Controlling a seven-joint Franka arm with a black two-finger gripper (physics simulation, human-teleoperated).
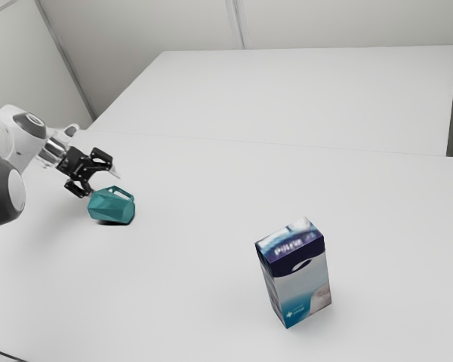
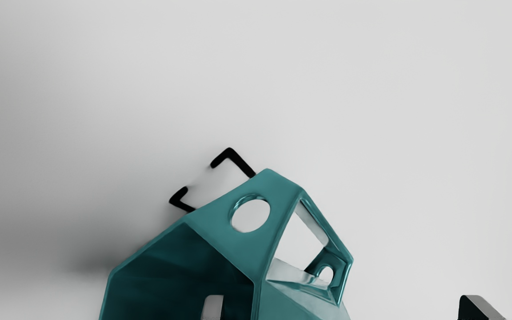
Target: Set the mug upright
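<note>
1. Jaws spread wide, the gripper [image 1: 98, 177] is beside the fallen mug [image 1: 112, 207], one tip across its dark mouth [image 2: 162, 271], the other beyond its handle [image 2: 282, 202]; likely meant to straddle the wall, though depth is hard to judge.
2. Faceted and teal, the mug lies sideways on the table [image 1: 196, 279].

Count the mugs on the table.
1: a teal mug, lying on its side by the open gripper, toward the exterior view's left, well away from the carton.
</note>
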